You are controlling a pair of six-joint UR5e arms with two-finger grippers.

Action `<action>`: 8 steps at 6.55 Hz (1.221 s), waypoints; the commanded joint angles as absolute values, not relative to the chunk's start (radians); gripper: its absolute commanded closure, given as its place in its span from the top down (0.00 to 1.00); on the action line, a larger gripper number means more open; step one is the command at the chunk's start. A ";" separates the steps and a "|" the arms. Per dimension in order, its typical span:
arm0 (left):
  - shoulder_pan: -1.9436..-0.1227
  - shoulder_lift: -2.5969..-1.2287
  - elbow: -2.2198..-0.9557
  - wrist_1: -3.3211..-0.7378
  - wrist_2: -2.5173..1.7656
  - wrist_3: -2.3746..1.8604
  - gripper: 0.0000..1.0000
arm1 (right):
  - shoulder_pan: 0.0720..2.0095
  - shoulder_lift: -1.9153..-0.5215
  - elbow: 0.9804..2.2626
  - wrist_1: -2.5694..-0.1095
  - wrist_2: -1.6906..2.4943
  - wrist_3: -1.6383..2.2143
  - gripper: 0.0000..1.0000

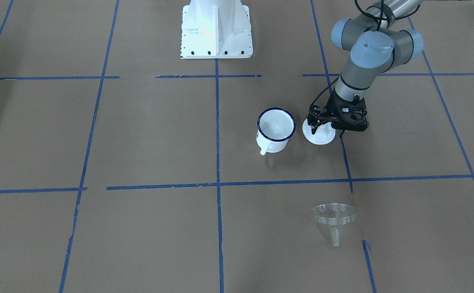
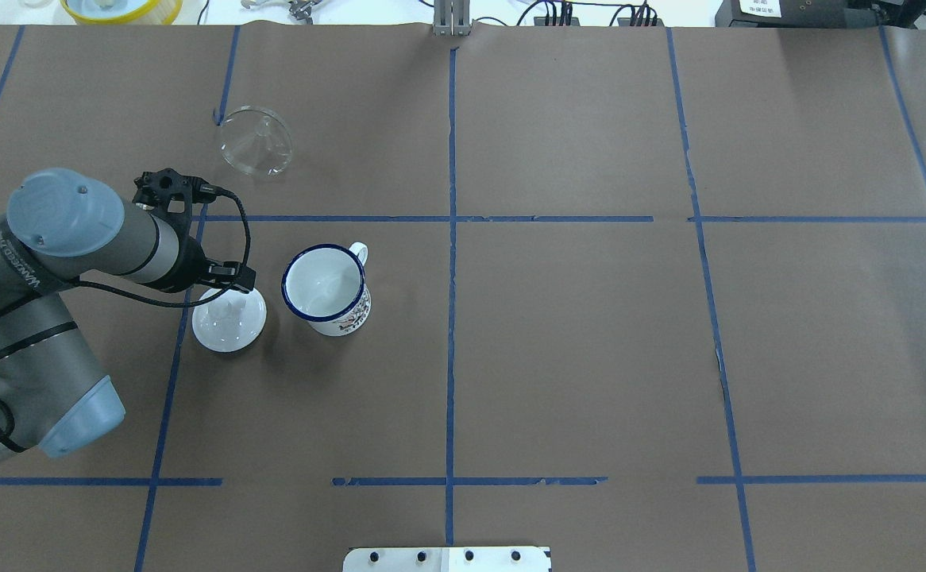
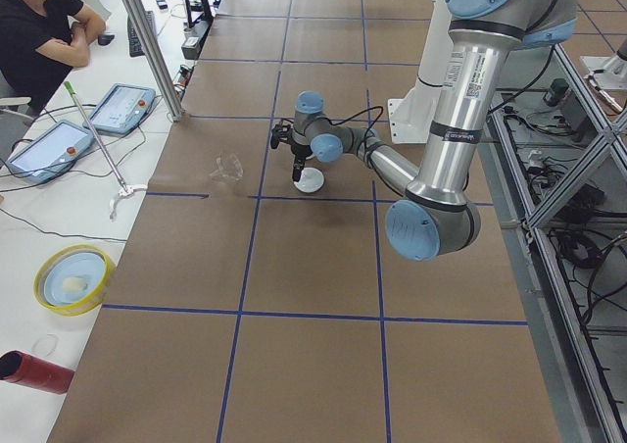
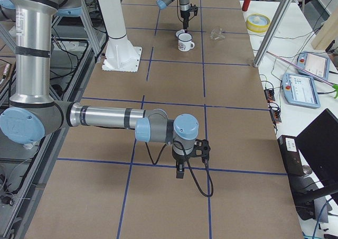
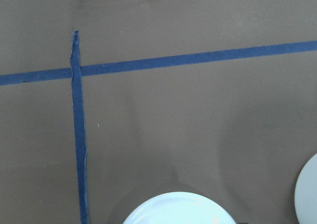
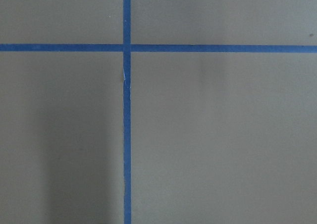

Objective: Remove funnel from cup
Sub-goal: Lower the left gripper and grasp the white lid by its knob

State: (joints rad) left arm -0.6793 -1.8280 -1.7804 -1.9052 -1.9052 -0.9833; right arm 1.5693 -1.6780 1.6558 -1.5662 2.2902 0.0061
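Lower right of the front-facing view is where you'll find the funnel [image 1: 333,217]. It lies on its side on the table [image 1: 139,134], clear of the cup [image 1: 276,129] and well apart from it. Its long axis runs roughly top to bottom in that frame, with the wide mouth toward the top and the spout toward the bottom edge. In the overhead view the funnel sits upper left, and you look into the round mouth with the spout behind it.

The cup stands upright near frame centre in the front-facing view, just right of the vertical blue tape line [image 1: 217,122]. Its mouth is up, the dark blue rim shows all round, and the handle points lower left. In the overhead view the handle points upper right.

Just right of the cup in the front-facing view, apart from it, sits a white lid [image 1: 319,134]. The left arm's fingers [image 1: 313,128] hang over it, spread wide and gripping nothing. One tip shows against the lid's left side, but you can't tell from these views whether it touches. The left wrist view shows the lid's top edge at the bottom of the frame and part of the cup at the right edge, plus tape.

The right arm's fingers [image 4: 179,171] show only in the right side view, low centre, pointing down over the table. I can't tell their spread from there.
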 commanded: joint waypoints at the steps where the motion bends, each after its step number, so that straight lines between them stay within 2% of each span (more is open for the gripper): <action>1: -0.675 -1.825 -1.784 -1.905 -1.905 -0.983 0.76 | 1.569 -1.678 1.657 -1.566 2.290 0.006 1.00; 5: -0.666 -1.818 -1.795 -1.893 -1.907 -0.983 0.64 | 1.569 -1.677 1.657 -1.566 2.290 0.006 1.00; 8: -0.657 -1.818 -1.804 -1.862 -1.922 -0.983 0.63 | 1.569 -1.677 1.655 -1.566 2.290 0.006 1.00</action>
State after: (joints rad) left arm -0.6588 -1.8179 -1.8023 -1.8662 -1.9208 -0.9833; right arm 1.5693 -1.6777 1.6560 -1.5662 2.2902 0.0062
